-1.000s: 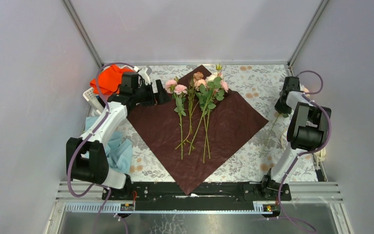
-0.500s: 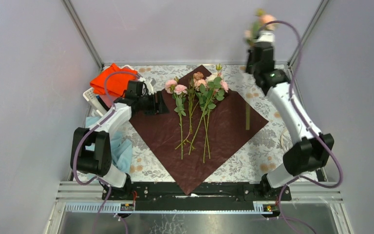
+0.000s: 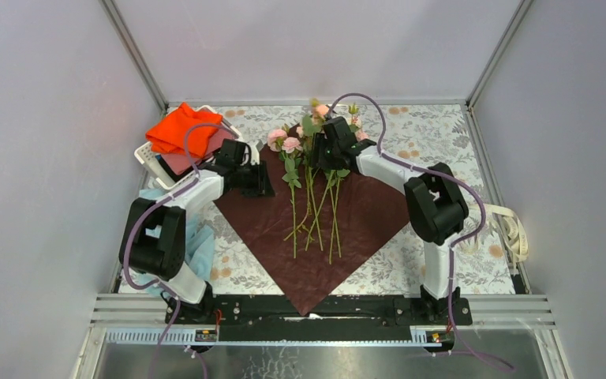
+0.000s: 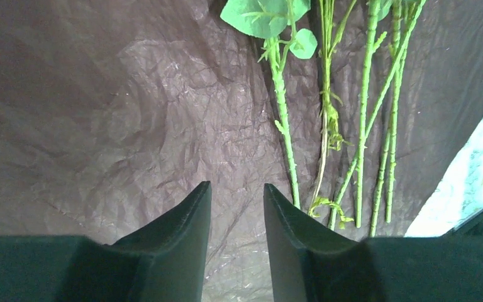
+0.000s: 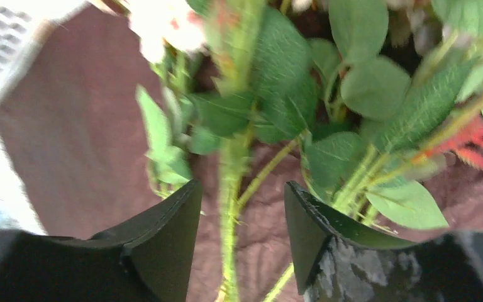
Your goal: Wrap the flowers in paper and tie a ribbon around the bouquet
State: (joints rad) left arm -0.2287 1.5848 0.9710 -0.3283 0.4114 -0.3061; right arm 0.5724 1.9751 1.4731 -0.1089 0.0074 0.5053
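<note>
The dark red paper (image 3: 371,205) lies flat as a diamond on the table. The flowers (image 3: 290,144), pink roses on long green stems (image 4: 283,126), lie across its upper half. My left gripper (image 3: 267,183) hovers low over the paper's left part (image 4: 132,113). Its jaws (image 4: 237,192) stand open, and only bare paper shows in the narrow gap. My right gripper (image 3: 318,154) is over the leafy tops of the bunch. In the right wrist view it (image 5: 243,184) is open, with one blurred stem (image 5: 231,157) running free through the gap. The cream ribbon (image 3: 514,229) lies at the far right table edge.
A white basket (image 3: 148,158) with an orange cloth (image 3: 181,130) sits at the back left, close behind my left arm. A light blue cloth (image 3: 197,245) lies by the left arm's base. The tablecloth is flower-patterned, and frame posts stand at the back corners.
My right arm swung from the far right, lifting a rose high, then came down over the bunch and opened. My left gripper sank lower over the paper and its jaws narrowed.
</note>
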